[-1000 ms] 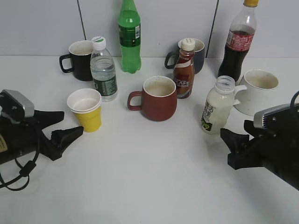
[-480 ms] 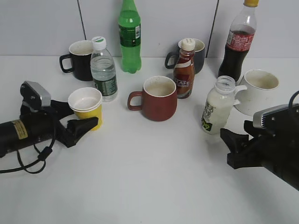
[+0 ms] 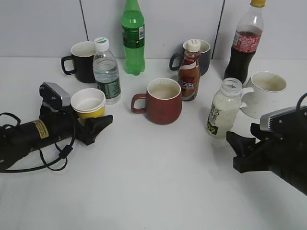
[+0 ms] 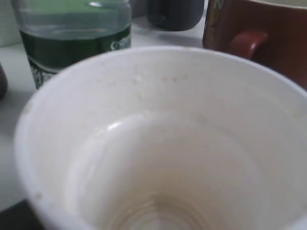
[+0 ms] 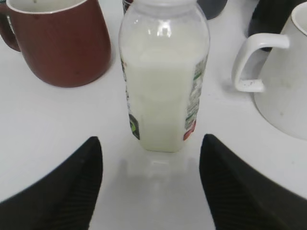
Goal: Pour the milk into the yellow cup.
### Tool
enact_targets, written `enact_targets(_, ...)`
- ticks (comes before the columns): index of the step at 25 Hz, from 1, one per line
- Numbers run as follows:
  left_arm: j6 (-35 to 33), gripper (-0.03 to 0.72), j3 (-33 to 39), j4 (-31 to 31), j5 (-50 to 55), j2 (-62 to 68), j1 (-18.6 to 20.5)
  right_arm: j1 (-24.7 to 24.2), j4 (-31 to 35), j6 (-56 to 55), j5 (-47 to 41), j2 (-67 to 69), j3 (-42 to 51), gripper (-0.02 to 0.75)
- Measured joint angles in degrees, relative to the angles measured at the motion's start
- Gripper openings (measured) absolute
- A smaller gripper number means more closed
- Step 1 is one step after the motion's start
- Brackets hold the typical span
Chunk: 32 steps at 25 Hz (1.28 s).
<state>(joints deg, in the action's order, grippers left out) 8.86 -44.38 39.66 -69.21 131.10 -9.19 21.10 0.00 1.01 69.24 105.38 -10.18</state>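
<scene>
The milk (image 3: pixel 223 110) is a small capless bottle of white liquid standing upright right of centre; it also fills the middle of the right wrist view (image 5: pixel 163 86). My right gripper (image 3: pixel 235 151) is open just in front of it, its black fingers (image 5: pixel 72 187) apart on either side and short of the bottle. The yellow cup (image 3: pixel 88 103) stands upright at the left. My left gripper (image 3: pixel 96 114) lies low with its jaws around the cup, apparently open. The cup's white inside (image 4: pixel 158 143) fills the left wrist view and hides the fingers.
A clear water bottle (image 3: pixel 106 72) stands just behind the yellow cup. A dark-red mug (image 3: pixel 163 101) is in the middle, with a brown coffee bottle (image 3: pixel 189 72) behind it. A white mug (image 3: pixel 265 93) stands right of the milk. A green bottle (image 3: pixel 133 38), a cola bottle (image 3: pixel 244 48) and dark mugs line the back.
My left gripper has moved right and forward until its jaws stand around the yellow cup. The right gripper and the milk have not moved.
</scene>
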Motion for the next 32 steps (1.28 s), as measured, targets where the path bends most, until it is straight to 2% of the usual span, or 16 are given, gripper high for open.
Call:
enact_targets(4,0.0,0.45,0.0,-0.15,-0.05,0.0,0.0,0.0,0.0,0.0,0.0,0.0,-0.39,0.48)
enact_targets(5,0.0,0.45,0.0,-0.15,-0.05,0.0,0.0,0.0,0.0,0.0,0.0,0.0,-0.72,0.486)
enact_targets(6,0.0,0.399,0.0,-0.04,-0.22,0.0,0.0,0.0,0.0,0.0,0.0,0.07,-1.05,0.497)
enact_targets(8,0.0,0.363,0.32,0.03,-0.16,-0.45,0.0,0.0,0.0,0.0,0.06,0.73,-2.06,0.54)
enact_targets(12,0.0,0.347,2.19,0.16,-0.02,-3.14,0.0,0.0,0.0,0.0,0.1,4.92,-4.74,0.597)
enact_targets(18,0.0,0.345,5.06,0.32,-0.02,-7.41,0.0,0.0,0.0,0.0,0.05,10.53,-9.98,0.6)
enact_targets(25,0.06,0.344,6.73,6.43,-0.1,-10.74,0.0,0.0,0.0,-0.07,0.11,15.32,-16.1,0.6)
enact_targets(32,0.08,0.344,6.73,8.6,-0.05,-10.95,-0.06,0.0,0.9,-0.07,0.11,17.87,-19.39,0.589)
